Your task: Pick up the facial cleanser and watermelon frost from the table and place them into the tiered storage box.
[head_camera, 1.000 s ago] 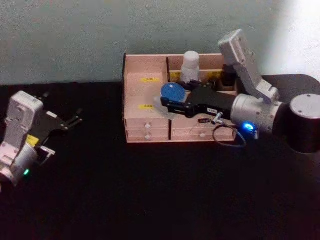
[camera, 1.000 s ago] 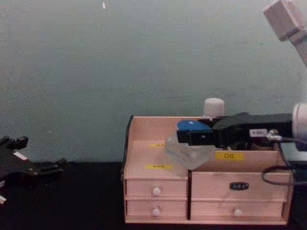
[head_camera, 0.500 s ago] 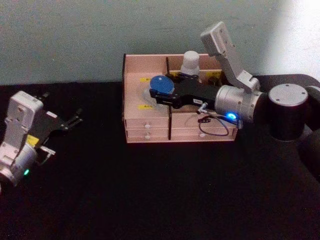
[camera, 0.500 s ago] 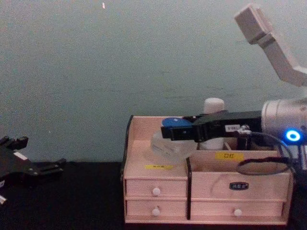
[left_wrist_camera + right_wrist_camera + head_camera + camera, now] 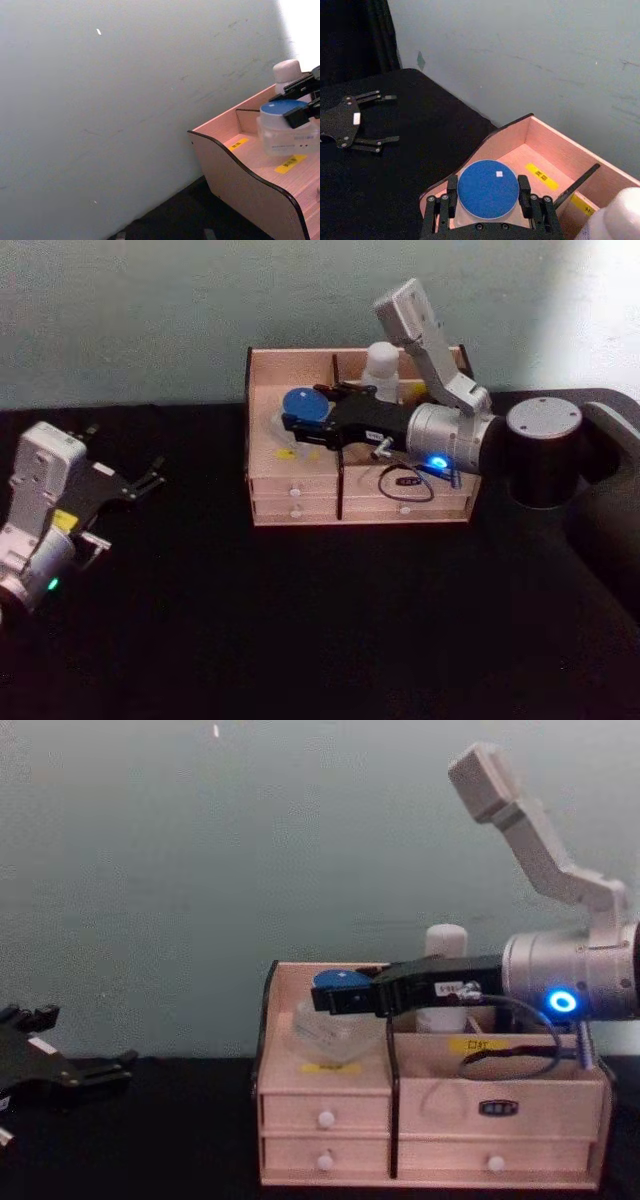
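Right pincer (image 5: 488,186) clamps squat clear blue-lidded jar (image 5: 299,404) over pink wooden tiered box (image 5: 290,365), left compartment; lower till seated flat, then release. Left pincer (image 5: 148,476) parked, spread.

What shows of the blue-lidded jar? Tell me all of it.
The jar is squat, with a clear glass-like body bearing faint print and a round blue lid rimmed white, with a tiny white speck on top. It sits roughly upright in the right gripper, whose black fingers clamp the lid from both sides. It is in the left compartment of the box, above a yellow label; whether its base touches the floor there cannot be told.
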{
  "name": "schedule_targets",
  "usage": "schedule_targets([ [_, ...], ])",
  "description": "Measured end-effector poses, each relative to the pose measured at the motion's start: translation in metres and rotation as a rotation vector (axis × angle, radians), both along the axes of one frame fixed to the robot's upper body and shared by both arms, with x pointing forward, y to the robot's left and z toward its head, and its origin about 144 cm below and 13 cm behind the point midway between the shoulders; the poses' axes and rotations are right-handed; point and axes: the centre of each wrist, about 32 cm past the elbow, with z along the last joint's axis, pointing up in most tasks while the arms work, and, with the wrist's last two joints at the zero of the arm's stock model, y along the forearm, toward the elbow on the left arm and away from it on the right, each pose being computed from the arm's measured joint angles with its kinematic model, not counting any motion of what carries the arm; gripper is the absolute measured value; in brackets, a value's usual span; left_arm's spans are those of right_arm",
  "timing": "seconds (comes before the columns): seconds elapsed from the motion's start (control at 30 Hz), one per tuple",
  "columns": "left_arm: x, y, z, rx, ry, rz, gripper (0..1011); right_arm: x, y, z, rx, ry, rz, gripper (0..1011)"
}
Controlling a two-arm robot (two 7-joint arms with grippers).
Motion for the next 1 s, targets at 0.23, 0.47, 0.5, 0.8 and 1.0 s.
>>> schedule_targets([
  [0.23, 0.000, 0.000, 0.000, 0.000, 0.000, 0.000, 1001, 0.007, 0.005, -0.002, -0.006, 0.008, 0.001, 710],
  [0.47, 0.000, 0.000, 0.000, 0.000, 0.000, 0.000, 1001, 0.013, 0.009, -0.005, -0.011, 0.022, -0.004, 710],
  [0.5, 0.000, 0.000, 0.000, 0.000, 0.000, 0.000, 1001, 0.014, 0.009, -0.005, -0.011, 0.023, -0.005, 710],
  [0.8, 0.000, 0.000, 0.000, 0.000, 0.000, 0.000, 1001, 0.017, 0.010, -0.007, -0.011, 0.033, -0.018, 710],
  [1.0, 0.000, 0.000, 0.000, 0.000, 0.000, 0.000, 1001, 0.017, 0.010, -0.007, -0.012, 0.033, -0.018, 710],
])
